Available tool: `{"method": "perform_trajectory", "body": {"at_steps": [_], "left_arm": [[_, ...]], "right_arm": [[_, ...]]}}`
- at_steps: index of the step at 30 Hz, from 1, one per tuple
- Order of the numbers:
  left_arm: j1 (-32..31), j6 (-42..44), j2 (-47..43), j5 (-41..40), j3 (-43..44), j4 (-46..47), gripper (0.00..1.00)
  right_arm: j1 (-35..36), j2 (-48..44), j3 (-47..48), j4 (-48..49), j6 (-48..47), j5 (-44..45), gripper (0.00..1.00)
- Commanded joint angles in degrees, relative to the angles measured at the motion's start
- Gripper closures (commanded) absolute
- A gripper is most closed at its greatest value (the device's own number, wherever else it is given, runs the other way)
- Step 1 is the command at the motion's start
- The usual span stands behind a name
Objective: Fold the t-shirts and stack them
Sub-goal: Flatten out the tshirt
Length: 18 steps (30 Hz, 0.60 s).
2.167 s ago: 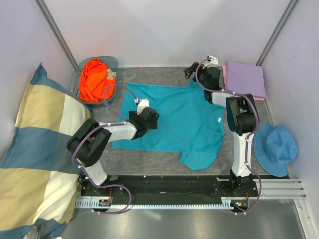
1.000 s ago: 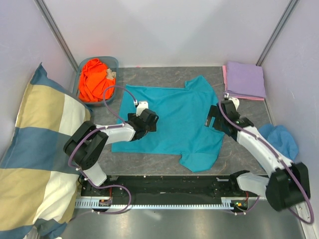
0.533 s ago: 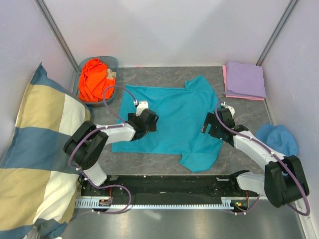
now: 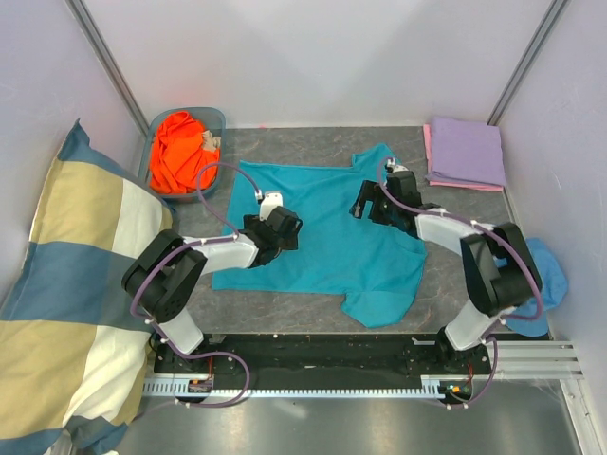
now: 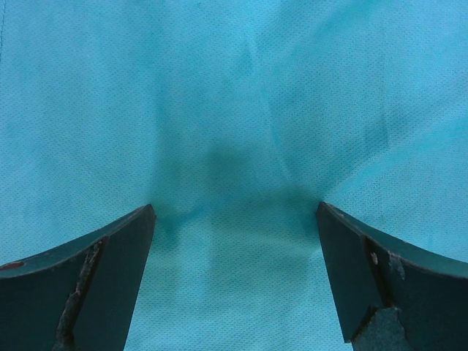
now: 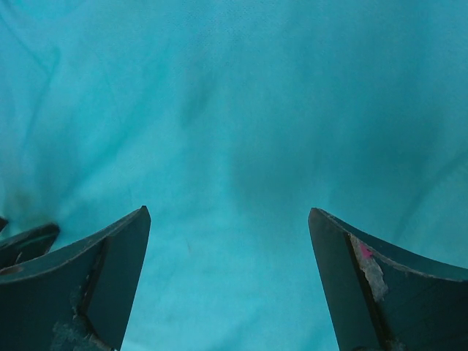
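The teal short-sleeved cotton t-shirt lies spread out on the grey table in the middle of the frame, one sleeve pointing to the upper middle and the other to the lower middle. The left gripper sits over the left half of the shirt. Its wrist camera shows the jaws spread wide with nothing between them, only teal cloth with a dark shadow. Whether the tips actually press on the fabric I can't tell.

The right gripper is over the upper right part of the shirt, just below the upper sleeve. It's also wide apart with nothing pinched, and the cloth fills its whole view.

Containers: the blue-grey plastic basket in the upper left holds the crumpled bright orange t-shirt.

In the upper right, a folded lavender t-shirt lies on top of a folded pink t-shirt, with only the pink edges peeking out.

A blue bucket hat is at the right edge, partly behind the right arm, and a big yellow-blue-white checked pillow fills the left side.
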Motion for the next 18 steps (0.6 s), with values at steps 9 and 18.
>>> {"method": "perform_trajectory", "body": {"at_steps": [9, 18], "left_arm": [[-0.2, -0.1, 2.7, -2.1, 3.7, -4.5, 0.0], [2.7, 0.4, 8.2, -3.5, 9.6, -4.9, 0.0]], "right_arm": [[-0.1, 16.3, 15.4, -2.6, -3.3, 2.0, 0.02], [-1.8, 27.1, 29.5, -11.3, -7.3, 6.7, 0.02]]}}
